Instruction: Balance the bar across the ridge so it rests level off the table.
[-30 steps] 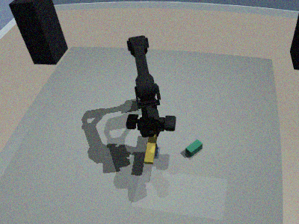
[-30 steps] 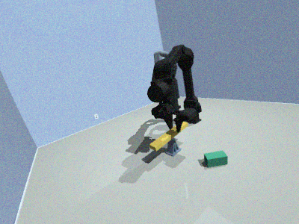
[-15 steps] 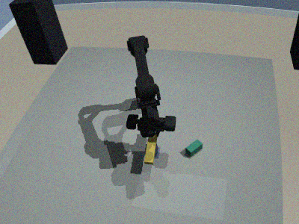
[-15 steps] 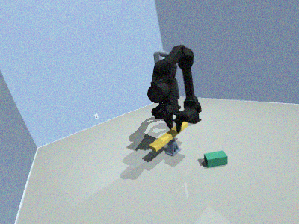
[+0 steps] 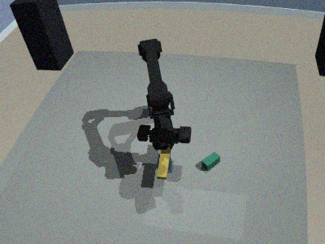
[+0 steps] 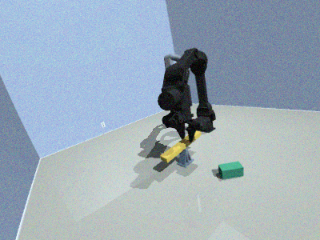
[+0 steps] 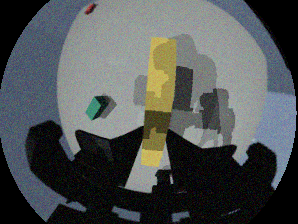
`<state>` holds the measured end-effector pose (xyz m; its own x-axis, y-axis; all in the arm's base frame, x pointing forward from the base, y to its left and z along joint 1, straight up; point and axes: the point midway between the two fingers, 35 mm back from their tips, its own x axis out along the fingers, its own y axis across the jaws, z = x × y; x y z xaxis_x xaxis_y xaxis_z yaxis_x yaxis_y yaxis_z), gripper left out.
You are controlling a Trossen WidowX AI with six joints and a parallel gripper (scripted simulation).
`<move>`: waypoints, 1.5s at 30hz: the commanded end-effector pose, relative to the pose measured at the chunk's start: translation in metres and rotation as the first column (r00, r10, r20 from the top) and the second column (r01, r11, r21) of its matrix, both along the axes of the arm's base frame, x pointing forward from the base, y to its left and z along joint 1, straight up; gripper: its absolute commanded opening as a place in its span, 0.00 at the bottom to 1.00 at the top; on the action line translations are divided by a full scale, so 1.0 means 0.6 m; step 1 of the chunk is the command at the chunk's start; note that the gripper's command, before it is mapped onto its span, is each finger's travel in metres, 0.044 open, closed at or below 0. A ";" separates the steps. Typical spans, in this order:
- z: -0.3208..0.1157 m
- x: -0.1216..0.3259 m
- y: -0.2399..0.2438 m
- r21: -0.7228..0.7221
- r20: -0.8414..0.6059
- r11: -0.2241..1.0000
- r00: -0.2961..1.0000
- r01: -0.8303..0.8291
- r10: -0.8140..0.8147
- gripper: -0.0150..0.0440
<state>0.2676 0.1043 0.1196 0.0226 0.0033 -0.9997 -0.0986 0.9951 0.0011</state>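
From the top, can see a long, yellow, rectangular bar (image 5: 163,164) (image 6: 174,153) (image 7: 162,85) reaching out from beneath a black parallel-jaw gripper (image 5: 165,148) (image 6: 187,139) (image 7: 154,129), with a small blue-grey ridge (image 5: 171,166) (image 6: 185,158) peeping out beside its edge. Can't judge height from here. Can find a green, oblong block (image 5: 210,161) (image 6: 230,170) (image 7: 93,108) well apart, lying on the grey table (image 5: 244,102) (image 6: 272,140) (image 7: 115,50).

From the exterior view, can place the bar over the ridge, raised off the table at the near end. Can't tell contact from a thin gap at the ridge top. Seems to be at the lowering-and-seating step, with release not yet done. Next, check the bar's middle against the crest, ease down if any gap remains, level it, then open gently and evenly. Risk tipping it by letting go off-centre.

From the wrist, can see the bar running between the fingers, clamped across its width. Can't find the ridge, probably hidden under the bar.

Counting up: make it one bar, one ridge, one green block and one gripper across the views. Add one small red thing (image 7: 90,8) far off in the wrist view, and two tall black boxes (image 5: 42,34) (image 5: 321,49) at the sides of the top view.
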 end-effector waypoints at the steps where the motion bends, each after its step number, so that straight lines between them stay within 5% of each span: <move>1: -0.001 0.000 0.001 0.005 -0.001 1.000 1.000 0.003 -0.003 0.25; 45: -0.008 0.000 0.001 0.005 -0.001 1.000 1.000 0.003 -0.003 0.25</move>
<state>0.2679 0.1044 0.1160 0.0231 0.0036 -0.9997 -0.0984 0.9951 0.0013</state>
